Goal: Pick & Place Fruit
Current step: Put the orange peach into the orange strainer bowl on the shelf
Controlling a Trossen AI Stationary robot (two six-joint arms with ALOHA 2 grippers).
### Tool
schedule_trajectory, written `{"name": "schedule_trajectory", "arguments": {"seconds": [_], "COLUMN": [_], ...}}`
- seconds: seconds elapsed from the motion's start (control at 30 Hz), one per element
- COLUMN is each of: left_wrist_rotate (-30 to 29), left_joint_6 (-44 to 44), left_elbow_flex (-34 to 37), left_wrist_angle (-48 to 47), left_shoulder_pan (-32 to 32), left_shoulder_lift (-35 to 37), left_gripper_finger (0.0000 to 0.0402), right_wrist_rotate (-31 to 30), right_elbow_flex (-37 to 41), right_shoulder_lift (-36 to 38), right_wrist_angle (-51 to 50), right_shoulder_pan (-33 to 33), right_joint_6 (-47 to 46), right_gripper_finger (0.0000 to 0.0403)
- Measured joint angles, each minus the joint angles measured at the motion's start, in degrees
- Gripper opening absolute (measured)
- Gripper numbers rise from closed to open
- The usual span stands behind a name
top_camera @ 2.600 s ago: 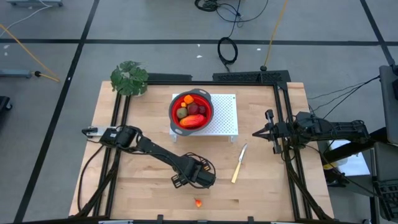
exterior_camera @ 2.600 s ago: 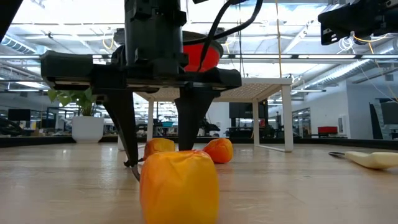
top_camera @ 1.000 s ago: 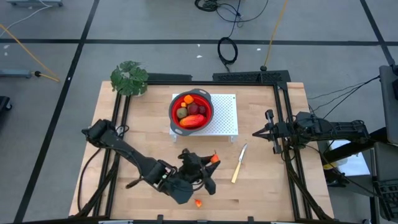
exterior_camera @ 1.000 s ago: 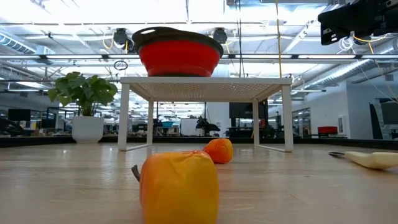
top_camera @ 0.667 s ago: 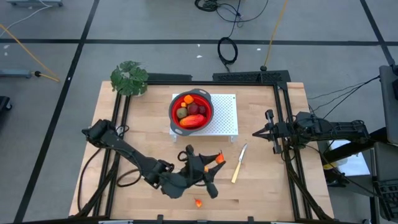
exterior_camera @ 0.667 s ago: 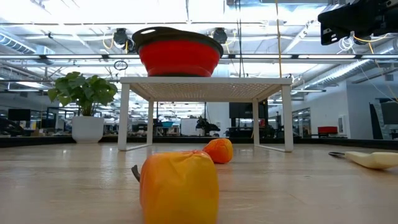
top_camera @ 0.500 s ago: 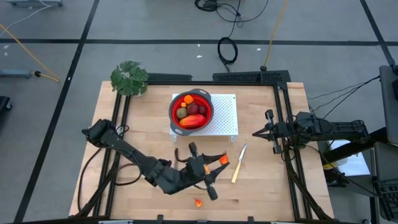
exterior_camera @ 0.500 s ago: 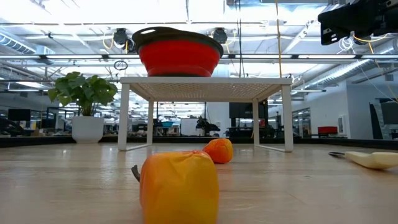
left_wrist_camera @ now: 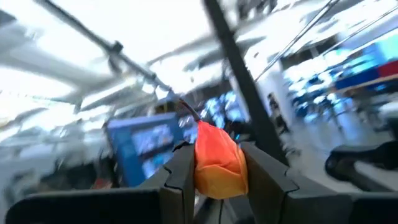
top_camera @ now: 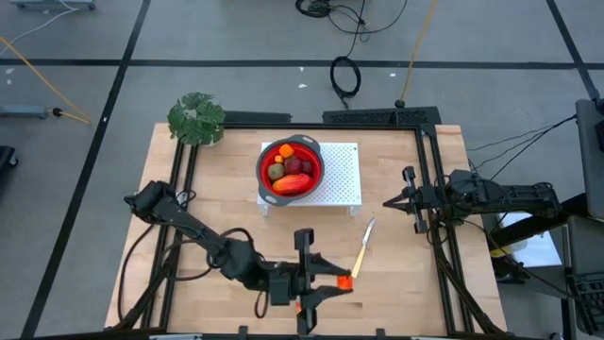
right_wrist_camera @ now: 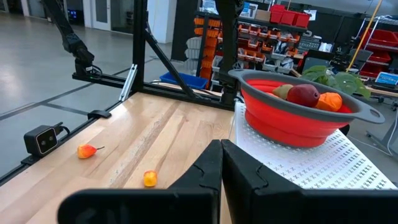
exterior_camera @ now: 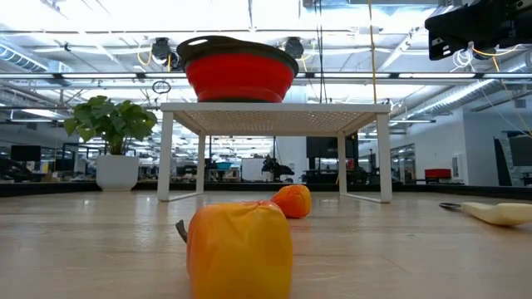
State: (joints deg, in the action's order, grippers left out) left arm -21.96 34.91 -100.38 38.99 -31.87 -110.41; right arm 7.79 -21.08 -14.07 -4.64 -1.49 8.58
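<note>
My left gripper (top_camera: 343, 280) is near the table's front edge, right of centre, shut on a small orange-red fruit piece (left_wrist_camera: 217, 165). An orange-yellow piece (exterior_camera: 239, 249) and a smaller orange piece (exterior_camera: 293, 201) lie on the table; both also show in the right wrist view, the first (right_wrist_camera: 87, 150) to the left of the second (right_wrist_camera: 149, 179). The red grey-rimmed bowl (top_camera: 291, 168) stands on a white rack (top_camera: 342, 179) and holds several fruit pieces. My right gripper (top_camera: 389, 201) waits shut and empty at the table's right side. My left gripper pinches the small orange-red piece by its two sides (left_wrist_camera: 200, 168) between its two fingers. The fingers point toward the table's right edge. The piece is lifted clear of the table, and its upper part sticks out past the fingertips (left_wrist_camera: 184, 154).
A pale-handled knife (top_camera: 362, 247) lies just beyond my left gripper, toward the right. A potted plant (top_camera: 196, 118) stands at the far left corner. Black rails run along the table's left and right sides.
My left gripper has carried the small orange-red piece toward the table's right edge and then toward its near edge, turning as the arm swung. The two pieces on the table have stayed put.
</note>
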Motion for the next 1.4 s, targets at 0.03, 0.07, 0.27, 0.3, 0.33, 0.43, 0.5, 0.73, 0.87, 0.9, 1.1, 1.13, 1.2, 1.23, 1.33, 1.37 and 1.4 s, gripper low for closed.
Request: {"name": "schedule_trajectory", "arguments": {"seconds": [0.03,0.07,0.27,0.3,0.33,0.43,0.5,0.73,0.87,0.9,1.1,1.13,1.2,1.23,1.33,1.37,1.4], "left_wrist_rotate": [1.35,2.34,3.6,3.9,3.92,3.84,2.7,-6.64,-8.98,-9.09,-7.21,-6.02,-3.54,-2.58,-0.59,-0.5,-0.51], "left_joint_6": [0.67,1.19,1.01,0.99,0.97,-0.72,-6.02,-37.38,-57.21,-61.42,-79.16,-81.05,-84.0,-84.92,-86.03,-85.93,-85.55], "left_elbow_flex": [0.0,0.0,0.0,0.0,0.0,0.0,0.0,0.02,0.02,0.02,0.02,0.02,0.02,0.02,0.02,0.02,0.02], "left_wrist_angle": [0.8,1.41,1.55,1.57,1.6,1.57,1.4,-14.5,-27.44,-30.79,-49.35,-52.06,-56.65,-58.42,-63.1,-64.48,-65.25], "left_shoulder_pan": [0.05,0.02,0.04,0.08,0.08,0.13,0.41,4.55,8.22,9.31,15.43,16.55,18.62,19.74,22.8,23.82,24.74], "left_shoulder_lift": [-0.01,-0.02,-0.04,-0.04,-0.04,-0.04,-0.04,-0.11,-0.09,-0.09,-0.09,-0.09,-0.09,-0.09,0.49,0.83,1.33], "left_gripper_finger": [0.0104,0.0104,0.0104,0.0104,0.0104,0.0104,0.0104,0.0104,0.0104,0.0104,0.0104,0.0104,0.0104,0.0104,0.0104,0.0104,0.0104], "right_wrist_rotate": [0.0,0.0,0.0,0.0,0.0,0.0,0.0,0.0,0.0,0.0,-0.09,-0.09,-0.13,-0.13,-0.2,-0.2,-0.22], "right_elbow_flex": [0.0,0.0,0.0,0.0,0.0,0.0,0.0,0.0,0.0,0.0,0.0,0.0,0.0,0.0,0.0,0.0,0.0], "right_shoulder_lift": [0.0,-0.01,0.0,0.0,-0.01,-0.01,-0.01,0.0,0.0,-0.01,-0.01,0.0,-0.01,0.0,-0.02,-0.02,-0.02], "right_wrist_angle": [0.0,0.01,-0.02,-0.02,-0.02,-0.03,-0.05,-0.05,-0.05,-0.05,-0.05,-0.05,-0.05,-0.05,-0.05,-0.07,-0.05], "right_shoulder_pan": [0.02,0.0,0.0,0.01,0.02,0.0,0.01,0.02,0.01,0.01,0.02,0.0,0.02,0.02,0.0,0.01,0.01], "right_joint_6": [-0.01,0.0,0.0,0.0,0.0,0.0,0.0,0.0,0.01,0.01,0.02,0.02,0.02,0.02,0.02,0.02,0.03], "right_gripper_finger": [0.0,0.0,0.0,0.0,0.0,0.0,0.0,0.0,0.0,0.0,0.0,0.0,0.0,0.0,0.0,0.0,0.0]}}
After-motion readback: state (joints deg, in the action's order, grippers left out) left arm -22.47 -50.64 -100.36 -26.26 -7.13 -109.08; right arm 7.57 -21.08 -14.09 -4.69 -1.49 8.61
